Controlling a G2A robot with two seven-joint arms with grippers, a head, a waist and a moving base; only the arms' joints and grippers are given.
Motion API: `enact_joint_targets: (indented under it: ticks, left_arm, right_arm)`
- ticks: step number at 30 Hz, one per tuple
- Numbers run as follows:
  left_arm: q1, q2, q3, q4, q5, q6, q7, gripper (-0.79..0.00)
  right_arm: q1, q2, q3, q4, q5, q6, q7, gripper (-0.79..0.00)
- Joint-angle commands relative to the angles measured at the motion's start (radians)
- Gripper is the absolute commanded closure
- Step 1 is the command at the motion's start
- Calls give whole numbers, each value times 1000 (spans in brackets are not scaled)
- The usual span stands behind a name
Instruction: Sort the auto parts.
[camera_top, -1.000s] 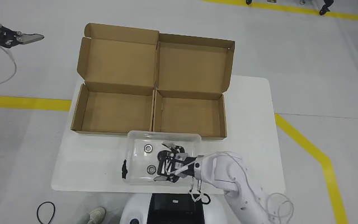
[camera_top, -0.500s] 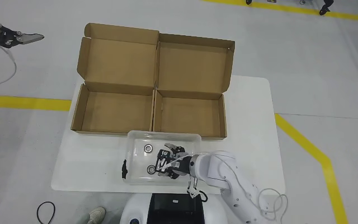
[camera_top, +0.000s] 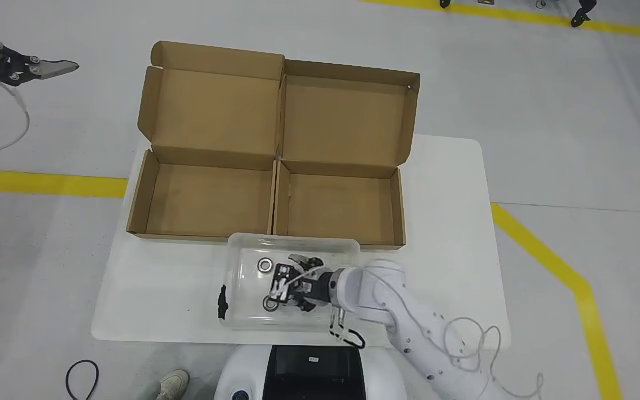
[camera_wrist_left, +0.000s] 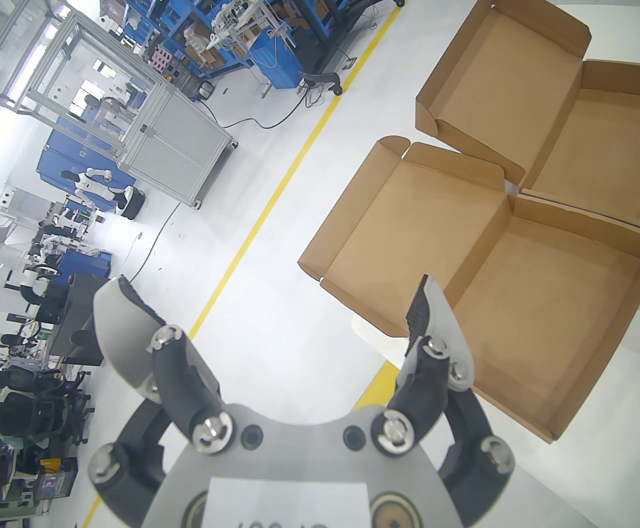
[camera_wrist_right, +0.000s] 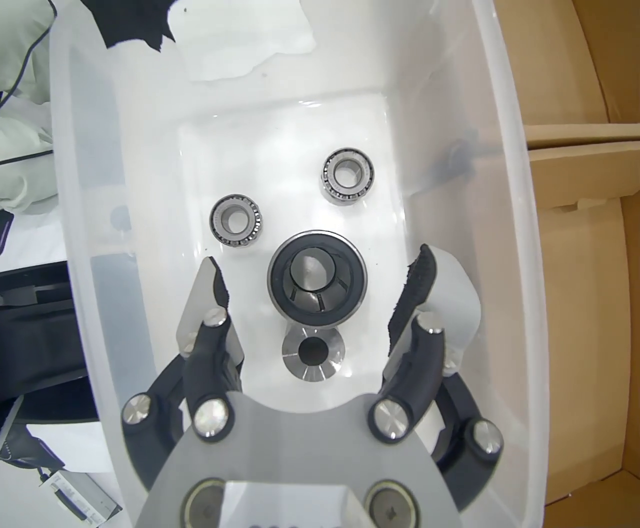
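Observation:
A clear plastic bin (camera_top: 240, 250) stands at the table's near edge. It holds two small roller bearings (camera_wrist_right: 236, 221) (camera_wrist_right: 348, 177), a large black-rimmed ring part (camera_wrist_right: 345, 295) and a small metal collet (camera_wrist_right: 313, 351). My right gripper (camera_wrist_right: 318, 260) hangs open inside the bin, its fingers on either side of the ring part without touching it. From above, the right gripper (camera_top: 288, 285) sits mid-bin just right of the bearings (camera_top: 265, 265) (camera_top: 270, 301). My left gripper (camera_wrist_left: 272, 290) is open and empty, held out over the floor far to the left (camera_top: 45, 68).
Two open cardboard boxes (camera_top: 205, 200) (camera_top: 340, 208) lie side by side behind the bin, lids folded back, both with nothing inside. A small black scrap (camera_top: 221, 300) lies against the bin's left side. The white table (camera_top: 450, 230) has free room on the right.
The right gripper has slid leftward and a little farther into the bin, ending over the ring part. The left arm has kept still.

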Motion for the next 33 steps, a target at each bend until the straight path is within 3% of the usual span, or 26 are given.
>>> enact_joint_targets:
  ticks: [1, 19, 24, 30, 33]
  left_arm:
    - [0, 0, 0, 0, 0, 0, 0, -785]
    - [0, 0, 0, 0, 0, 0, 0, -785]
    - [0, 0, 0, 0, 0, 0, 0, -785]
    - [0, 0, 0, 0, 0, 0, 0, -785]
    - [0, 0, 0, 0, 0, 0, 0, -785]
  right_arm:
    - [10, -1, -8, 13, -1, 3, -1, -659]
    - [36, 6, -34, 62, 17, 18, -13, -511]
    - [43, 8, -42, 69, 19, 21, -26, -360]
    - [52, 10, -50, 77, 21, 25, -49, 0]
    - [53, 12, -49, 75, 20, 30, -56, 0]
